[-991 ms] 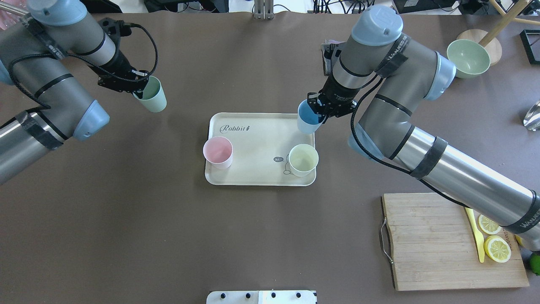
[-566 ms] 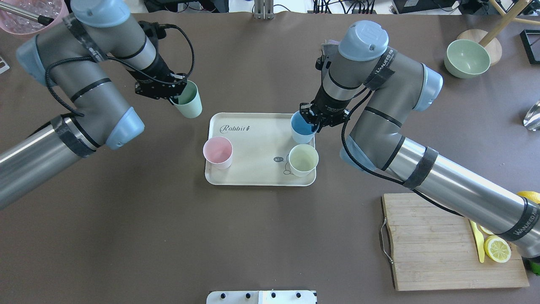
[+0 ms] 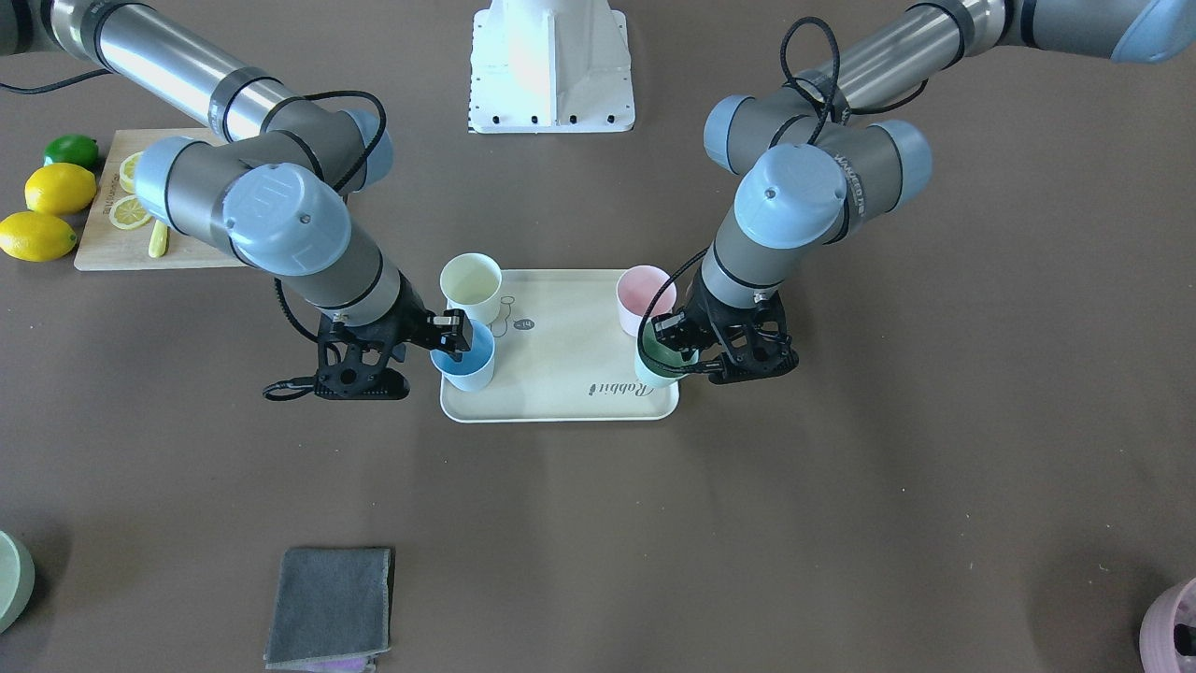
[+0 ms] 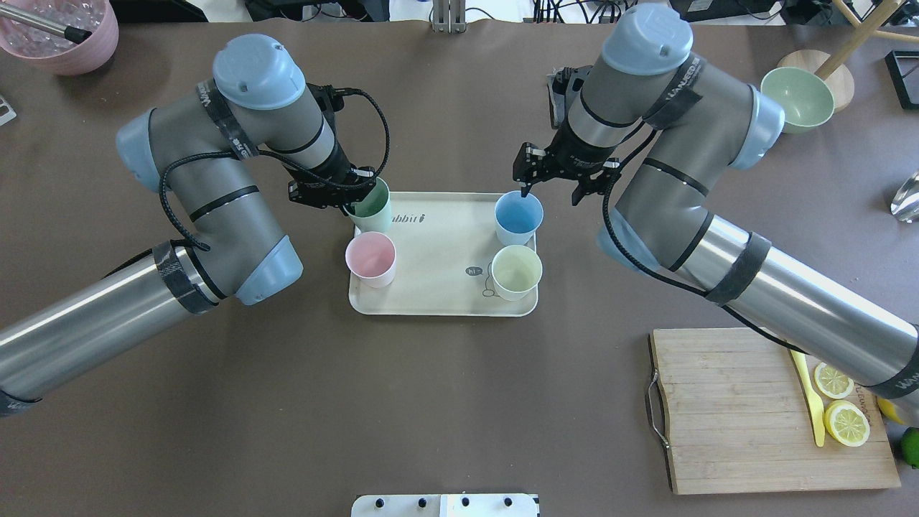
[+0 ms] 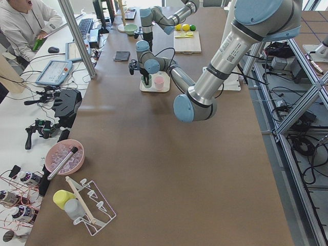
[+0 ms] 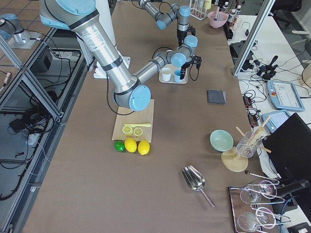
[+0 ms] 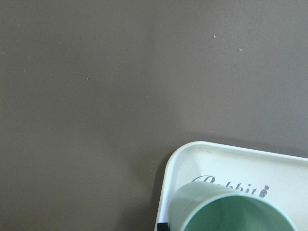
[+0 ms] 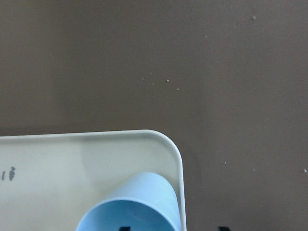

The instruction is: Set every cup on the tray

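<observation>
Nearest the robot, two were home: the pink cup (image 4: 370, 259) stood upright on the near left part of the tray (image 4: 438, 237), and the pale yellow cup (image 4: 516, 272) stood upright on the near right corner, beside the cartoon drawing (image 4: 474, 271), with neither one touched by an arm. One row back, on the far right corner, the light blue cup (image 4: 518, 217) sat on the tray just behind the yellow one. The right gripper (image 4: 549, 194) hung over it with its jaws spread apart, one fingertip dipping inside the rim and the other outside the wall, squeezing nothing; let go, by the look of it. Across on the far left corner, by the "Rabbit" script (image 7: 228, 187), came the last one: the mint green cup (image 4: 370, 206) was pinched at its rim by the left gripper (image 4: 357, 201), jaws clamped on the wall, the cup leaning a touch. Whether its base met the tray could not be told. So three of four looked done. What was left, as I read it: settle the green cup flat, release it, and lift both arms clear without tipping a neighbour.
</observation>
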You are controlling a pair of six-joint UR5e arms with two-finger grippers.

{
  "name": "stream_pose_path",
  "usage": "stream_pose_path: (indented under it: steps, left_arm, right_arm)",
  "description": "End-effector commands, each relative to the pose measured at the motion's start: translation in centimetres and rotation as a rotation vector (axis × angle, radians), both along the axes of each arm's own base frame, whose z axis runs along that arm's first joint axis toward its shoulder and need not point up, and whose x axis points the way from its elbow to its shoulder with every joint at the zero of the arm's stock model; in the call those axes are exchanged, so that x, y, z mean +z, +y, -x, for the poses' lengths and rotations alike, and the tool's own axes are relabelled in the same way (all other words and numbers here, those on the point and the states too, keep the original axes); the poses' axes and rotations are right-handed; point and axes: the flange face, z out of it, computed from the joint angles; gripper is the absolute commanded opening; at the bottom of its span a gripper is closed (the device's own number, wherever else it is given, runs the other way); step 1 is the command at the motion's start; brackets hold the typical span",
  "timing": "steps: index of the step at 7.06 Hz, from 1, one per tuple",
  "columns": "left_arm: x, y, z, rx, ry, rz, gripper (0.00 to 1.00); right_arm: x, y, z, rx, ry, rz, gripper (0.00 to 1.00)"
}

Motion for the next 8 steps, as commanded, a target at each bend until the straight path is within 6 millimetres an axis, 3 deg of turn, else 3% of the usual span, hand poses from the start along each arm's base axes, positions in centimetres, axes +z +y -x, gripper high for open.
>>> stream_pose_path:
  steps: [1,2,3,4,5,6,8]
  left_arm:
    - [0.1,0.3,-1.4,0.000,0.010,0.001,0.20]
    - [0.0,0.3,-1.6,-0.006,0.015,0.007,0.75]
    - [-0.4,0.3,-1.6,-0.006,0.020,0.003,0.97]
    - [-0.5,0.1,-1.3,-0.005,0.021,-0.004,0.98]
    - [-0.8,-1.2,0.6,-0.028,0.030,-0.004,0.98]
    - [0.0,-2.0,3.3,-0.034,0.025,-0.019,0.98]
    - [3.4,-2.7,11.9,0.026,-0.027,-0.086,0.98]
  right_arm:
    - [4.0,-0.3,-5.5,-0.025,0.005,-0.055,1.00]
    - [5.5,-0.9,-7.4,-0.031,0.007,-0.062,1.00]
    - [5.7,-1.3,-8.8,-0.027,-0.002,-0.058,1.00]
    - [6.2,-1.8,-9.8,-0.015,0.001,-0.054,1.00]
    - [7.7,-2.3,-11.9,-0.012,0.010,-0.068,1.00]
    - [10.6,-2.8,-15.1,-0.020,0.032,-0.096,1.00]
    - [17.0,-3.2,-22.4,-0.062,0.069,-0.171,1.00]
